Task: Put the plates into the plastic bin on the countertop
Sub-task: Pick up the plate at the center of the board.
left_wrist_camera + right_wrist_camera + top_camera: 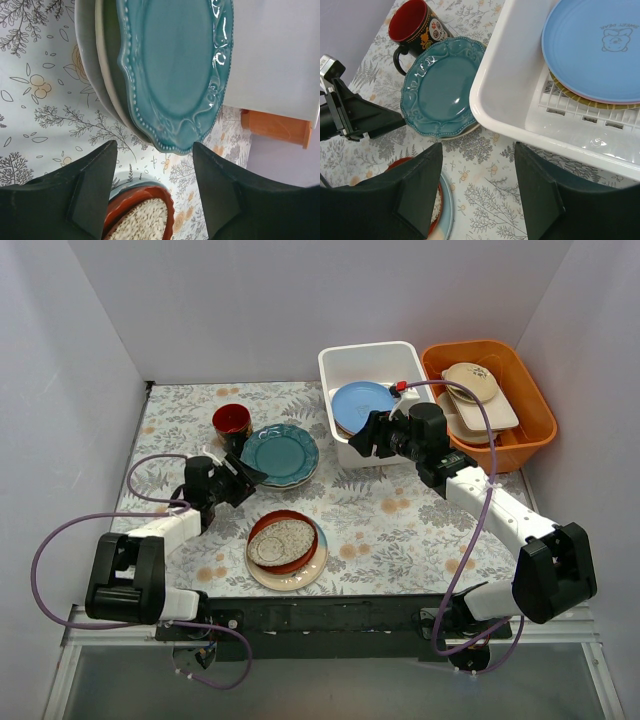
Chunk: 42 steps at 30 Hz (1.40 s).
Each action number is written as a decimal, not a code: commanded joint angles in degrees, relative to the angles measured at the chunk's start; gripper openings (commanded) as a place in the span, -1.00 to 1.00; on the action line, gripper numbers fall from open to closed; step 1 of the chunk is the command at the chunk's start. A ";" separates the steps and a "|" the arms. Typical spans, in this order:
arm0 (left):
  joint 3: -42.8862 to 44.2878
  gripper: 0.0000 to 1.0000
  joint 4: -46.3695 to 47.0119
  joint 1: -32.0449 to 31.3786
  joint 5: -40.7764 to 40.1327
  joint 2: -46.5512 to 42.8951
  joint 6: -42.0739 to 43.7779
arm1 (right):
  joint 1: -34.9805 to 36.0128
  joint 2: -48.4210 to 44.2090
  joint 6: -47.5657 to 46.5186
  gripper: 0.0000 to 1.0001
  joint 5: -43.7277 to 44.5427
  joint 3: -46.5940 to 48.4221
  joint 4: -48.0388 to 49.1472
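Over on the left of the overhead view, the left gripper [238,476] is spread wide and empty, lined up with the near rim of the teal plate [280,453]. That plate sits on paler plates [100,75] on the countertop [400,525], left of centre. I'd worry the jaws catch two rims at once, or only the glossy scalloped edge, so the plate slips or drags its neighbours. A shove would send the stack into the dark-red cup [231,421] just beside it at upper left. Lower middle, the red-brown plate [285,545] with its speckled dish waits on another plate, close under any carrying path. Further right, the plastic bin [340,362] already holds the light blue plate [363,405] on a yellow-rimmed one. The right gripper [366,436] hovers open and empty at the bin's near left wall, so a plate swung across could strike that arm. Nothing should stray to the orange tub [525,380] at far right.
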 commanded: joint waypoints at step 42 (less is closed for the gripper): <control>0.10 0.10 18.16 6.15 13.52 7.52 -4.50 | 0.20 -1.95 -1.23 0.33 0.94 -0.67 0.32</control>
